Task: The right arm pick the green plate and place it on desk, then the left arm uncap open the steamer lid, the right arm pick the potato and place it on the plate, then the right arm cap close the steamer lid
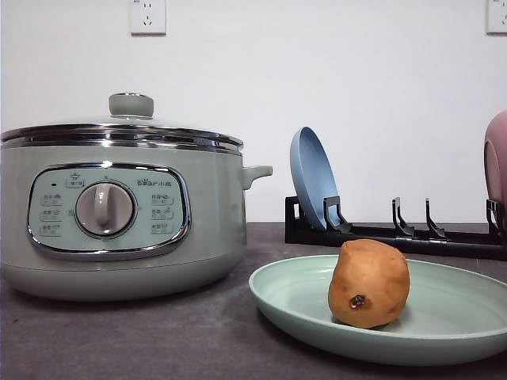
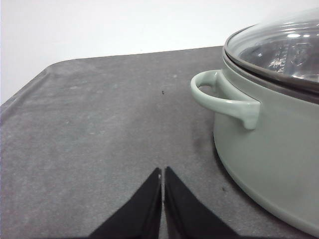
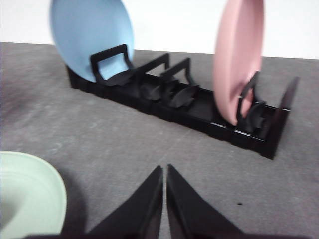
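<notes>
The orange-brown potato [image 1: 369, 283] rests on the green plate [image 1: 451, 332], which lies flat on the desk [image 1: 142, 340] at the front right. The plate's rim [image 3: 30, 196] also shows in the right wrist view. The steamer lid [image 1: 119, 131], glass with a pale green knob, sits closed on the steamer pot [image 1: 119, 229] at the left; the left wrist view sees the lid [image 2: 284, 47] from the side. My left gripper [image 2: 163, 174] is shut above bare desk beside the pot's handle. My right gripper [image 3: 165, 172] is shut over the desk between the plate and the rack, holding nothing.
A black dish rack [image 1: 396, 233] stands at the back right with a blue plate [image 1: 313, 186] and a pink plate [image 1: 497, 158] upright in it. The right wrist view shows the rack [image 3: 189, 107] with both plates. The pot's side handle [image 2: 224, 99] juts out.
</notes>
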